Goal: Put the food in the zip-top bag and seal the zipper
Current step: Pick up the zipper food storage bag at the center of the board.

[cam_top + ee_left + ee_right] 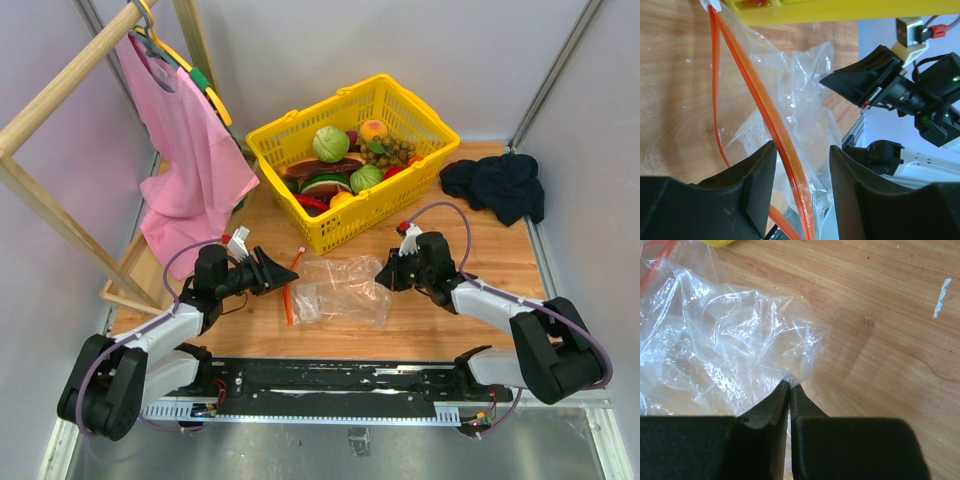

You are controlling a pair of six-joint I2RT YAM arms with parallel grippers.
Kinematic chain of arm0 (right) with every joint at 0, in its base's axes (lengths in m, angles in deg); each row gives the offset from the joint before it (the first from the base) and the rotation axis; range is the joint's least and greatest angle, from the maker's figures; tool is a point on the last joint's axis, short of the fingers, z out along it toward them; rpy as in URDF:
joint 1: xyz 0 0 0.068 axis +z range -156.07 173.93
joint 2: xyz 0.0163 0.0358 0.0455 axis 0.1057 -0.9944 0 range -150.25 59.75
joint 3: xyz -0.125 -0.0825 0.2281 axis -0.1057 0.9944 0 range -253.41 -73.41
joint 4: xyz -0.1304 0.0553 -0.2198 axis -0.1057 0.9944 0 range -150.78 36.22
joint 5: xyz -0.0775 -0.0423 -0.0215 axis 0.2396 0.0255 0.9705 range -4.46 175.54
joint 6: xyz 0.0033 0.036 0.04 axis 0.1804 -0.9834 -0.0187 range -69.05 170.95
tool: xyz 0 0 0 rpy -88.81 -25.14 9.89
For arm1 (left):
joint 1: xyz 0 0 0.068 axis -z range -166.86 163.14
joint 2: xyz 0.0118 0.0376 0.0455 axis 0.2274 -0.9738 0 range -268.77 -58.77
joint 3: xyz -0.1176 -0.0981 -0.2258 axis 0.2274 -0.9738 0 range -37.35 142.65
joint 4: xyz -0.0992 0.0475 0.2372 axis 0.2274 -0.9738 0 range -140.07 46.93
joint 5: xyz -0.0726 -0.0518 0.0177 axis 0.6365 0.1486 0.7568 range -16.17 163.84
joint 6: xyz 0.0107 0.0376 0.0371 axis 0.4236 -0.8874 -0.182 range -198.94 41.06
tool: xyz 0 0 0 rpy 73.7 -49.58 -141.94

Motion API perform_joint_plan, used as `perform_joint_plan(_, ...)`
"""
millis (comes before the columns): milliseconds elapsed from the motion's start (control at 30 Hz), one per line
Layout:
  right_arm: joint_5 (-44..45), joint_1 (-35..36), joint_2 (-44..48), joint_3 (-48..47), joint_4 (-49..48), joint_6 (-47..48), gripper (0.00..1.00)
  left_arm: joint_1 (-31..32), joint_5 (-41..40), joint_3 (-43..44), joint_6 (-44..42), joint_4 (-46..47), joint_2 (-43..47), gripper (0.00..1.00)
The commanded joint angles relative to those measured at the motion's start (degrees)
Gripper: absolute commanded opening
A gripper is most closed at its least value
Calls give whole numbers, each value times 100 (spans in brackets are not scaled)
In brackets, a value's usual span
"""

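One zip-top bag [340, 290] lies on the table [500, 262] before the yellow basket [345, 228] of food [330, 143], the left gripper [801, 150] spread apart astride its zipper [755, 95], the right gripper [790, 386] clamped on its right edge.

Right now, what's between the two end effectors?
The zip-top bag spans the gap, with its zipper edge at the left end effector and its opposite corner at the right end effector. The top view shows it.

I face a yellow basket [352, 225]; left of it a pink shirt [185, 150] hangs on a wooden rack [60, 90], right of it lies a dark cloth [497, 185].
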Motion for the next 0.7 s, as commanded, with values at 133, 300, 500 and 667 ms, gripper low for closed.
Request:
perform_joint_plan(133, -64, -22, 154, 206, -295, 62, 8, -26, -93, -89, 316, 96, 477, 40)
perform_joint_plan(300, -56, 90, 314, 251, -391, 119, 12, 6, -103, -66, 306, 87, 494, 25)
perform_joint_plan(500, 43, 117, 639, 295, -315, 102, 17, 236, -346, 207, 83, -340, 649, 4)
perform_joint_plan(667, 33, 161, 1048, 181, -52, 56, 28, 497, -658, 628, -263, -945, 984, 0)
